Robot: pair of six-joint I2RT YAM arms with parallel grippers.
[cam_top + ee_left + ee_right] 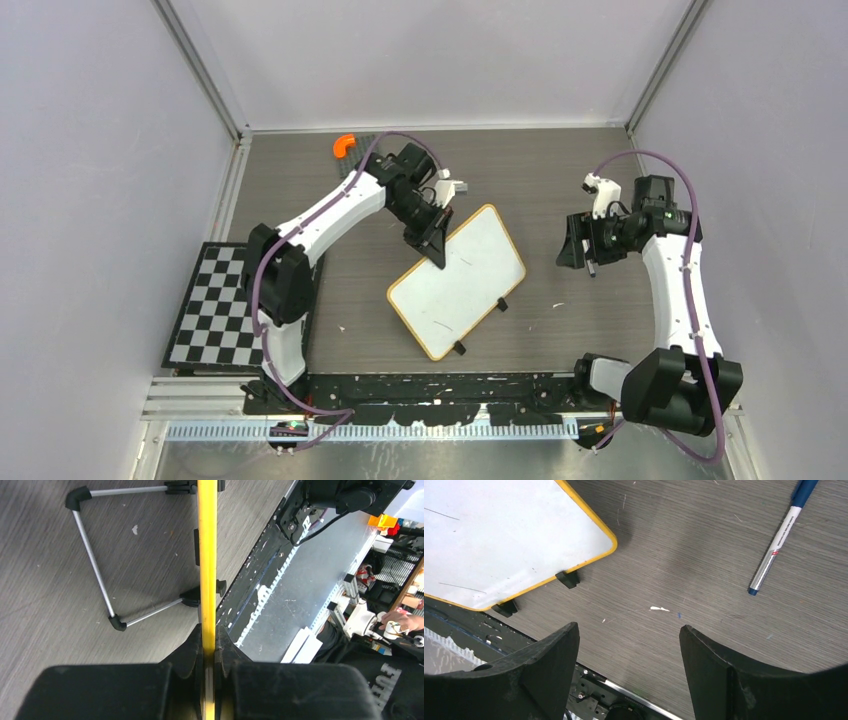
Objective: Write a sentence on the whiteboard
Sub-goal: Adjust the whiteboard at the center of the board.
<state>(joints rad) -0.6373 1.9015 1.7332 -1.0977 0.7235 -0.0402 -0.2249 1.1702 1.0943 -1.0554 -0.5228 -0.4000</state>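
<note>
I judge this to be the set-up step: steadying the whiteboard (457,282) before any writing starts, since its white face shows only a couple of faint stray strokes. My left gripper (209,640) is pressed together on the board's yellow rim, pinching it edge-on at the far side, the side turned away from my bases. The board sits slanted in the middle of the bench (560,170), with its small black clip feet along the near edge. My right gripper (628,630) is spread wide and holds nothing. It hangs above bare bench just to the right of the board's corner. A blue-capped marker (776,542) lies flat on the bench, apart from the board and a little beyond my right fingers. The next move, as I see it, is for the right gripper to reach over the marker, line its fingers across the barrel and close. Meanwhile the left should hold the board firm so it does not slide.
</note>
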